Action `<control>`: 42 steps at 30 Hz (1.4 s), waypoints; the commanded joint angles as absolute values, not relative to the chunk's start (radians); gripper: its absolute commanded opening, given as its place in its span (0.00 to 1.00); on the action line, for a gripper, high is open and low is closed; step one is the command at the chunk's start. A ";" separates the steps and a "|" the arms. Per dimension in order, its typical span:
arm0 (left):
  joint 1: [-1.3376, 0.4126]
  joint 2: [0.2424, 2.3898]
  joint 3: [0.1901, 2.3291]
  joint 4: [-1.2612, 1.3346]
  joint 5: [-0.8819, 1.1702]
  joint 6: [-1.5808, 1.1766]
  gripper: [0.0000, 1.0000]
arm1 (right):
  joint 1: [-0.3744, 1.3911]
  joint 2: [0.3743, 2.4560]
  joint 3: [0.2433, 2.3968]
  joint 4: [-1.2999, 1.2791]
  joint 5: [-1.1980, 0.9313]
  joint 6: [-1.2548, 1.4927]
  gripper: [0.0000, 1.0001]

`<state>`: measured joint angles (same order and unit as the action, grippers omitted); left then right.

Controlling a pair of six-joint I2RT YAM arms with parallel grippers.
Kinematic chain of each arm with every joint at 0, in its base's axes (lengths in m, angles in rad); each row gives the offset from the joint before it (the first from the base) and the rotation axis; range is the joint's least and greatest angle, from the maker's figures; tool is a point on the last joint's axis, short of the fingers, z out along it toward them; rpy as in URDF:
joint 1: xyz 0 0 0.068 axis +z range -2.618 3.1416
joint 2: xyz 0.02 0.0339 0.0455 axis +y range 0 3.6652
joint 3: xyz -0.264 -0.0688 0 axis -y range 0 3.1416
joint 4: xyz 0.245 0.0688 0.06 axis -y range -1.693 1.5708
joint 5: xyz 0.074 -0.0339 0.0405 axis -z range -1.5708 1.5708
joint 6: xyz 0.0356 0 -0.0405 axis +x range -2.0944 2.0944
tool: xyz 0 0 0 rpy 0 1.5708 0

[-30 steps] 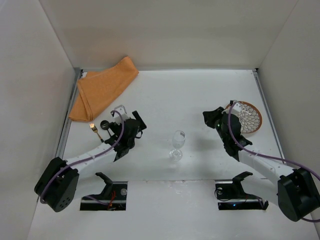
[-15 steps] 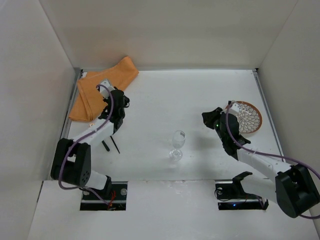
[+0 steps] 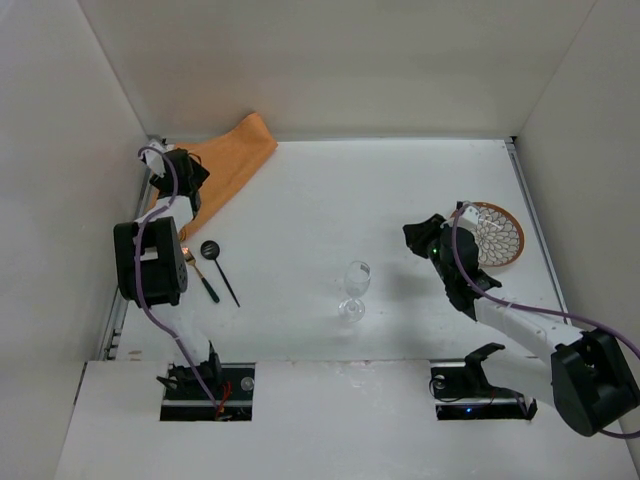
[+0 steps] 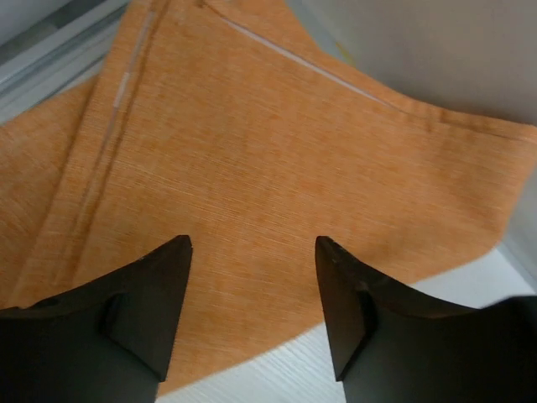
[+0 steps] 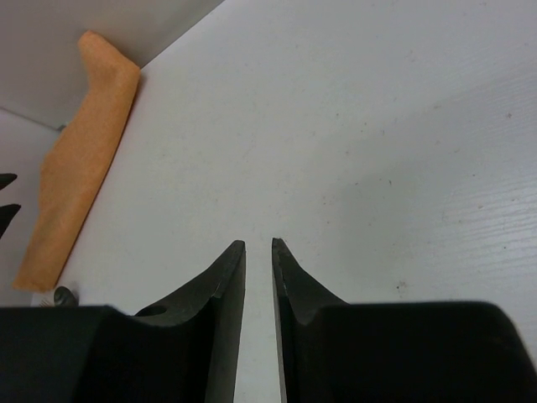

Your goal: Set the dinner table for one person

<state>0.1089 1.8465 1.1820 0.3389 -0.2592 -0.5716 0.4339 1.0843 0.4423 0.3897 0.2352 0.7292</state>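
Observation:
The dinner table [image 3: 330, 190] is a wide white surface. My left gripper [image 3: 184, 172] hovers at the far left over the folded orange cloth [image 3: 238, 155]. In the left wrist view the left gripper [image 4: 252, 243] is open, with only the cloth [image 4: 252, 126] below the gap. A wine glass [image 3: 353, 290] stands upright mid-table. A round patterned plate [image 3: 497, 235] lies at the right. My right gripper [image 3: 415, 236] sits just left of the plate. In the right wrist view the right gripper [image 5: 258, 243] shows a narrow gap with nothing in it.
A black-headed spoon [image 3: 218, 265] and a gold-tined fork [image 3: 198, 275] lie side by side on the left, near my left arm. Metal rails [image 3: 128, 270] run along the table's side edges. White walls close in the left, right and back.
My left arm swung from beside the spoon and fork back-left onto the orange cloth, its jaws narrowing then parting again. My right jaws parted slightly; that arm barely moved.

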 commanded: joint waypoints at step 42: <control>0.075 2.028 1.318 0.456 -0.173 -0.393 0.06 | 0.490 1.132 0.506 0.431 0.233 0.695 0.28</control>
